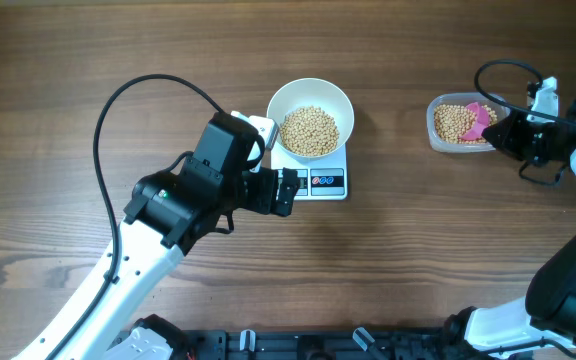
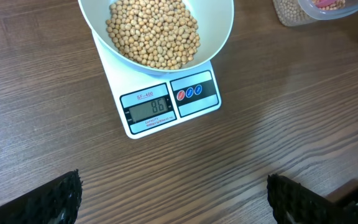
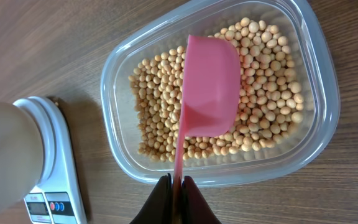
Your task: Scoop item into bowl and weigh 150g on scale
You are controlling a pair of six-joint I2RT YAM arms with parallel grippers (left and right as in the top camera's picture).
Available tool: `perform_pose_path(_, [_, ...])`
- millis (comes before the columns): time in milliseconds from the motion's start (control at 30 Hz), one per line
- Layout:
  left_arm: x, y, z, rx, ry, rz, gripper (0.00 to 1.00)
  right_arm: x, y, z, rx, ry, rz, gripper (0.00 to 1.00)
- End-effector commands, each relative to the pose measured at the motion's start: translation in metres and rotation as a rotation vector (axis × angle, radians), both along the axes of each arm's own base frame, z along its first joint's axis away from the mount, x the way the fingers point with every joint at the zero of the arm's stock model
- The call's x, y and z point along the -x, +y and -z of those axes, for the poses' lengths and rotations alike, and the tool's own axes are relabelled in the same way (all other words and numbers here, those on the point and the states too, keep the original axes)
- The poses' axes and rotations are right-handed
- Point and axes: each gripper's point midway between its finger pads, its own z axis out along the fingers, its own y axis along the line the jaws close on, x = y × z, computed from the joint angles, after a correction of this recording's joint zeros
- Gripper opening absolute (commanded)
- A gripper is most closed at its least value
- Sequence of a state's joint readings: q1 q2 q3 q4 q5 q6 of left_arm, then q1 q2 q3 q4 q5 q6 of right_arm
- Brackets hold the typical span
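The white bowl (image 1: pixel 280 100) stands on the scale (image 1: pixel 326 184) and holds a heap of beige beans (image 1: pixel 310 130). In the left wrist view the scale's display (image 2: pixel 149 109) reads 86, below the bowl (image 2: pixel 219 37). My left gripper (image 1: pixel 286 192) hovers just left of the scale's front, open and empty, its fingertips (image 2: pixel 61 199) wide apart over bare wood. My right gripper (image 3: pixel 177 186) is shut on the handle of a pink scoop (image 3: pixel 210 87). The scoop lies tilted over the beans (image 3: pixel 266 93) in a clear plastic tub (image 3: pixel 319 140).
The tub (image 1: pixel 436 128) sits at the table's far right, with the right arm (image 1: pixel 568 150) beside it. A black cable (image 1: pixel 148 90) loops over the left arm. Bare wood lies between the scale and the tub.
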State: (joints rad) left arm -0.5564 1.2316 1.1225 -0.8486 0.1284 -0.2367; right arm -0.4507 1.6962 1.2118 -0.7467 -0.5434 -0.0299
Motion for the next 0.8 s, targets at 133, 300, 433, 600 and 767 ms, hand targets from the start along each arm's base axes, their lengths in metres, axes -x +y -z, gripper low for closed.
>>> perform_pose_path(133, [0.001, 0.001, 0.002, -0.017, -0.010, 0.016, 1.00, -0.003, 0.021, -0.005, -0.153, -0.023, -0.017, 0.04])
perform_pose_path(300, [0.001, 0.001, 0.002, -0.017, -0.010, 0.016, 1.00, -0.002, 0.017, -0.005, -0.168, -0.016, 0.012, 0.04])
perform_pose_path(433, [0.001, 0.001, 0.002, -0.017, -0.010, 0.016, 1.00, 0.000, 0.014, -0.005, -0.171, -0.011, 0.024, 0.04])
perform_pose_path(600, [0.001, 0.001, 0.002, -0.017, -0.010, 0.016, 1.00, 0.002, 0.005, -0.006, -0.206, 0.008, 0.087, 0.04])
perform_pose_path(767, [0.001, 0.001, 0.002, -0.017, -0.010, 0.016, 1.00, 0.005, 0.002, -0.015, -0.293, -0.018, 0.107, 0.04])
